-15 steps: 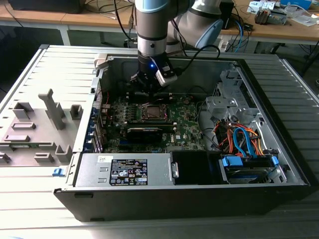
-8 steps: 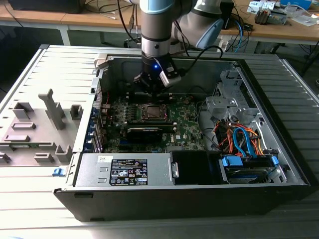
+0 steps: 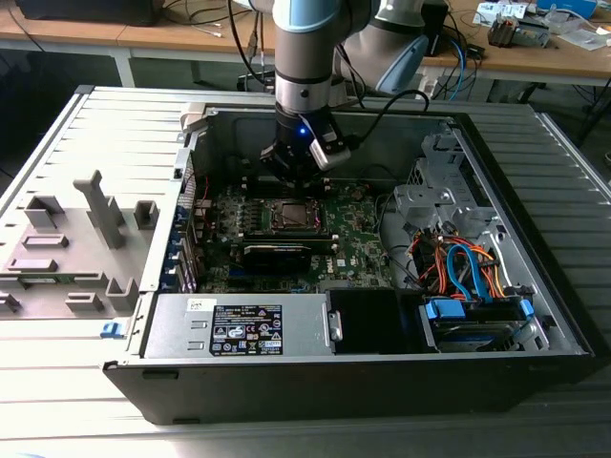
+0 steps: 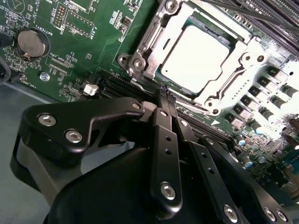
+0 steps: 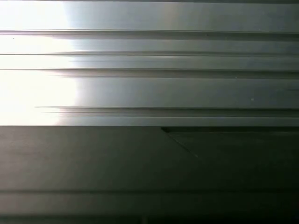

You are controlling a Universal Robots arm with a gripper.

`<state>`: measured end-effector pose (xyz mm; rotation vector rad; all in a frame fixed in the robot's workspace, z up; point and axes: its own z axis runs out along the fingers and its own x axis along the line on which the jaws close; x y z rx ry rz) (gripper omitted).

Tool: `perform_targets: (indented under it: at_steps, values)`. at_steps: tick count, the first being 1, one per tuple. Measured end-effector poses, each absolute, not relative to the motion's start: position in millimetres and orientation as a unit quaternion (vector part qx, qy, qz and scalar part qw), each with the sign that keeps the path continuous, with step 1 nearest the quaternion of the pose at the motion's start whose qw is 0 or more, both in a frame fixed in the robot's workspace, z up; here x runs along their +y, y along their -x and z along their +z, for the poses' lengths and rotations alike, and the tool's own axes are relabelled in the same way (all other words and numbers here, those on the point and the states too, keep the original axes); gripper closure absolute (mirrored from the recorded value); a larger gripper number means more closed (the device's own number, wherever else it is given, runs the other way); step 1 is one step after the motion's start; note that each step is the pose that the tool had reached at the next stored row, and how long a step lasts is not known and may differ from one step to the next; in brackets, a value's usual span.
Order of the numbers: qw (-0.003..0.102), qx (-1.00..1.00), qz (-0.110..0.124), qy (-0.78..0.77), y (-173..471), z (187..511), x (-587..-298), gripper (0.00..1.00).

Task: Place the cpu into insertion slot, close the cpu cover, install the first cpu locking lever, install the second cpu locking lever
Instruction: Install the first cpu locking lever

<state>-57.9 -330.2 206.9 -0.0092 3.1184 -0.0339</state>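
green motherboard (image 3: 358, 250), power supply (image 3: 239, 326), coloured cables (image 3: 458, 264)

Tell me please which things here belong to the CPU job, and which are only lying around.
Belonging to the job:
- cpu, seated in the socket
- insertion slot
- cpu cover, lying down around the chip
- gripper, fingers together, holding nothing, beside the socket

Just lying about:
- coin battery
- power supply
- orange and blue cables

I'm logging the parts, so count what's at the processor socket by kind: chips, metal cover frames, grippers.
Chip: 1, seated in the socket
Metal cover frame: 1, lying around the chip
Gripper: 1, fingers together beside the socket
Total: 3
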Motion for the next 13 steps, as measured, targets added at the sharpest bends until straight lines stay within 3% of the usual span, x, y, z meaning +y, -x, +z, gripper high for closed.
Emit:
perform_targets:
  at_steps: [13]
  values:
    - [0.012, 1.000, -0.010, 0.003, 51.1, 202.8, -331.5, 0.89]
